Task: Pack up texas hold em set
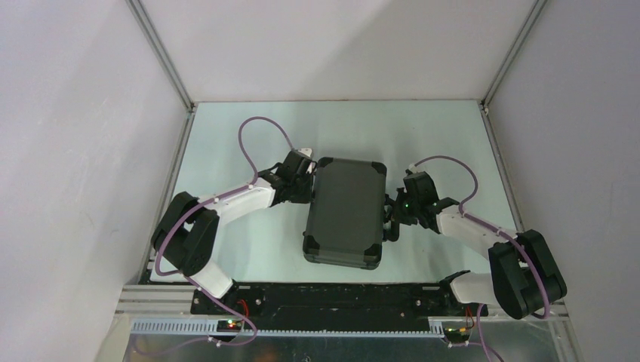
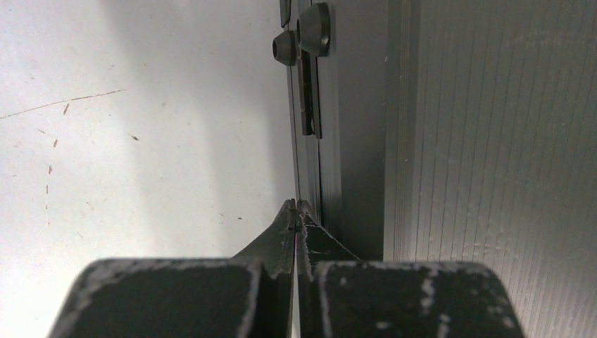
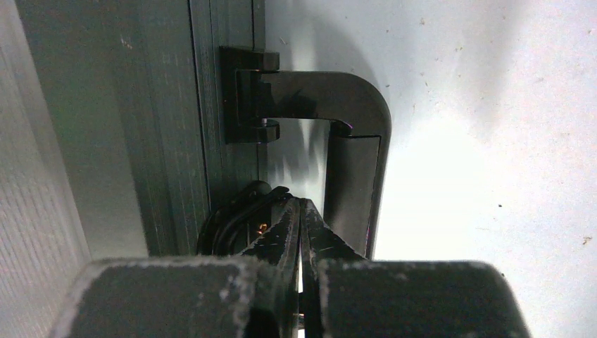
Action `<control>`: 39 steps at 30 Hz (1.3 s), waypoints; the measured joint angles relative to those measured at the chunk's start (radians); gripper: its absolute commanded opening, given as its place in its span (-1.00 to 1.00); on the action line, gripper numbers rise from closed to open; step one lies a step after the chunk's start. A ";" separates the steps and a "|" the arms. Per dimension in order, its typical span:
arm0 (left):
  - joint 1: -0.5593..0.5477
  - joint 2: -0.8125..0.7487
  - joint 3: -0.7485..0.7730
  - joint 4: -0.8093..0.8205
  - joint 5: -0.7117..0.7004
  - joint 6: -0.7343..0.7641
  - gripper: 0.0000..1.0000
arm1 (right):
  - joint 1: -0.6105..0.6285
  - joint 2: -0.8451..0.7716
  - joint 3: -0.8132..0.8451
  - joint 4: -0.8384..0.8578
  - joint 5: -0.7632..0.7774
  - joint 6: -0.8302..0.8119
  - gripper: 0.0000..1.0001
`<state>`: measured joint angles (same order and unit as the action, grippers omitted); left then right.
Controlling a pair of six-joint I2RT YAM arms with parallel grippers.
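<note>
When counted: 1 black briefcase (image 1: 346, 211), lid down; 1 handle (image 3: 355, 141); 2 round feet (image 2: 314, 28) on its left side wall; 2 grippers. Lies flat mid-desk (image 1: 226, 136), long axis running front to back, directly betw. both arms. Left gripper (image 2: 296, 205): pressed fully closed, nothing held, tips right at the seam on the case's left side, toward the far corner. Right gripper (image 3: 299, 203): likewise closed tight and empty, tips poked into the gap betw. handle and the case's right side wall. Can't tell if tips actually touch.
</note>
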<state>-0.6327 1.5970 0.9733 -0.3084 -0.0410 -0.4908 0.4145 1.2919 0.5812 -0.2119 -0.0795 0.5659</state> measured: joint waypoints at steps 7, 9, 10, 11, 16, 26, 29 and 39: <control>0.000 0.000 0.000 0.000 0.000 0.000 -1.00 | 0.000 0.008 0.003 0.001 0.000 -0.003 -1.00; 0.000 0.000 0.000 0.000 0.000 0.000 -1.00 | 0.001 0.016 0.005 0.001 0.002 -0.004 -1.00; 0.000 0.000 0.000 0.000 0.000 0.000 -1.00 | 0.001 0.019 0.005 0.001 0.004 -0.006 -1.00; 0.000 0.000 0.000 0.000 0.000 0.000 -1.00 | 0.002 0.023 0.005 0.000 0.007 -0.007 -1.00; 0.000 0.000 0.000 0.000 0.000 0.000 -1.00 | 0.027 0.040 0.006 -0.003 0.026 -0.013 -1.00; 0.000 0.000 0.000 0.000 0.001 -0.001 -1.00 | 0.061 0.073 0.008 -0.022 0.005 -0.008 -1.00; 0.000 0.000 0.000 0.000 0.001 -0.001 -1.00 | 0.064 0.069 0.008 -0.024 0.015 -0.002 -1.00; 0.000 -0.006 0.000 -0.002 -0.012 -0.006 -1.00 | 0.032 -0.179 0.004 -0.134 0.105 0.002 -1.00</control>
<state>-0.6327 1.5913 0.9733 -0.3099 -0.0528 -0.4973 0.4461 1.1130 0.5854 -0.3454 0.0254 0.5678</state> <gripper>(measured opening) 0.003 0.007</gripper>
